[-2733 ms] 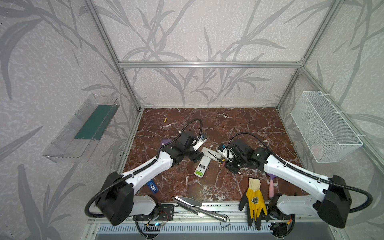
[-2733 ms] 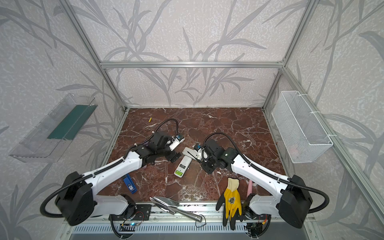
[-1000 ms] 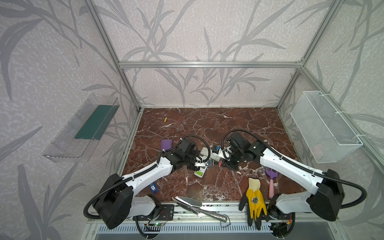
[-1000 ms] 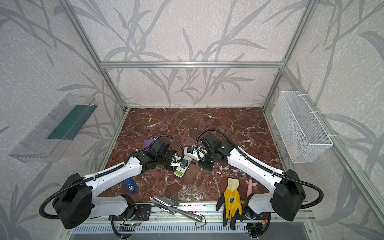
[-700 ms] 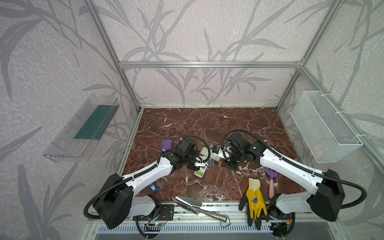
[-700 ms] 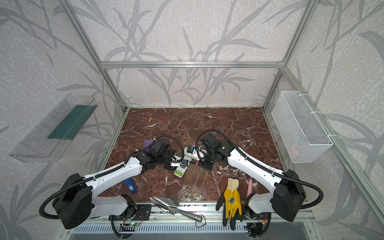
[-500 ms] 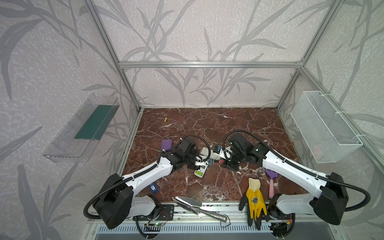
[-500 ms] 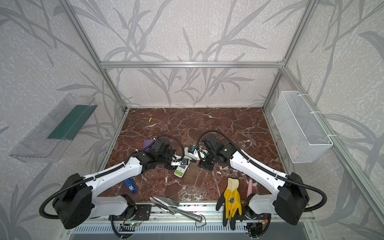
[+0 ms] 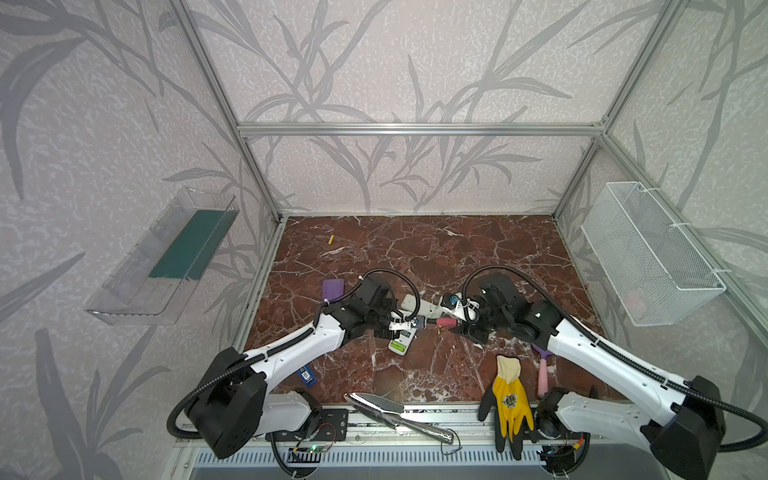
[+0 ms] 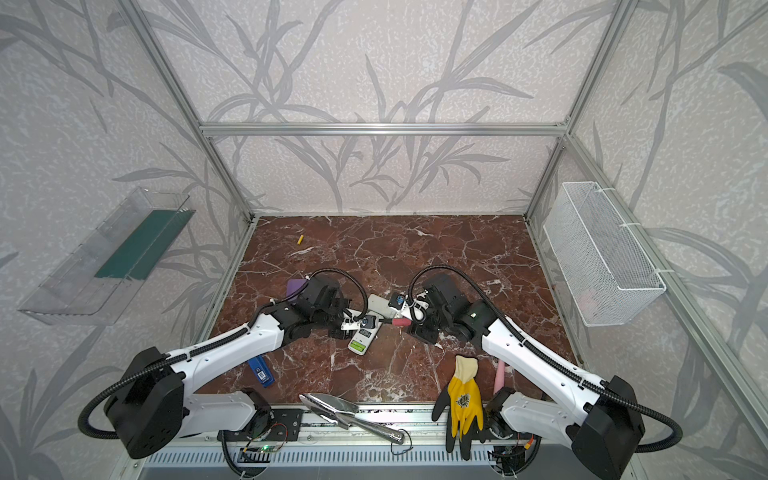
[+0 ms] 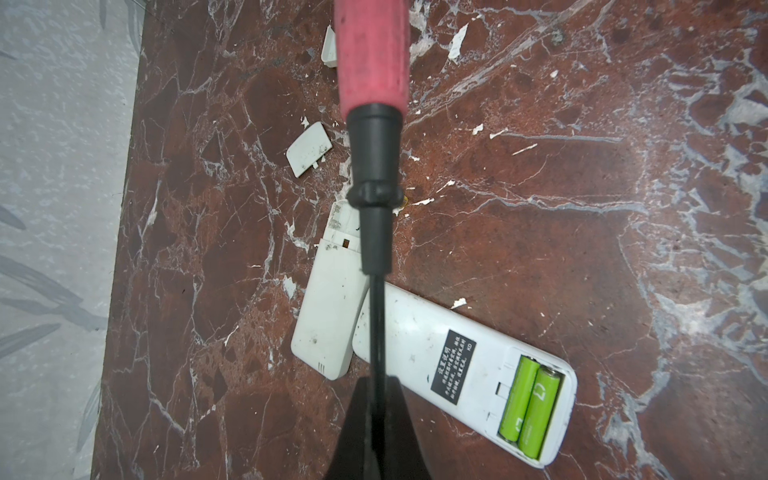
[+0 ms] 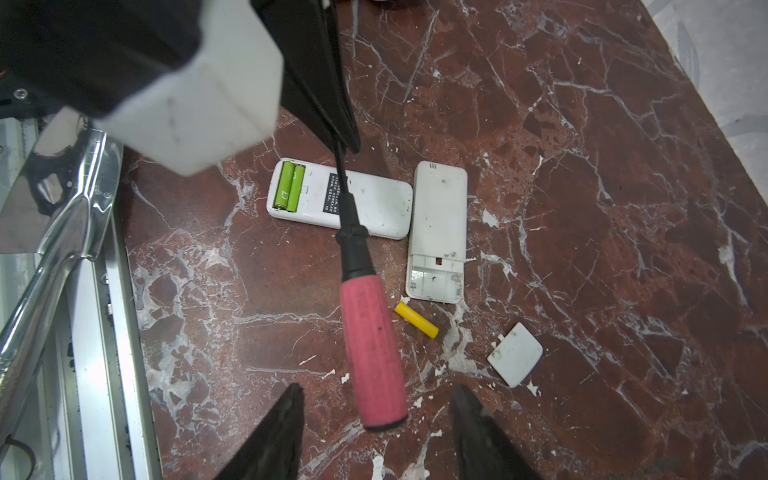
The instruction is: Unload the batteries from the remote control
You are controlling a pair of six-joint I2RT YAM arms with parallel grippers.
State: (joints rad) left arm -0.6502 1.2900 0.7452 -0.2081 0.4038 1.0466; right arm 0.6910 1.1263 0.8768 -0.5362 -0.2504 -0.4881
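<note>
Inside the open remote (image 11: 415,332), two glossy lime-green batteries (image 11: 521,399)

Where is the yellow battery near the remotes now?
In the right wrist view the yellow cylindrical battery lies on the marble table, by the open end of the empty white plastic remote, between the pink screwdriver handle and the white cover.

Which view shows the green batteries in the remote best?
The left wrist view: both green batteries lie large and unobstructed in the open remote. The right wrist view shows them smaller; in both top views they are just a green patch.
</note>
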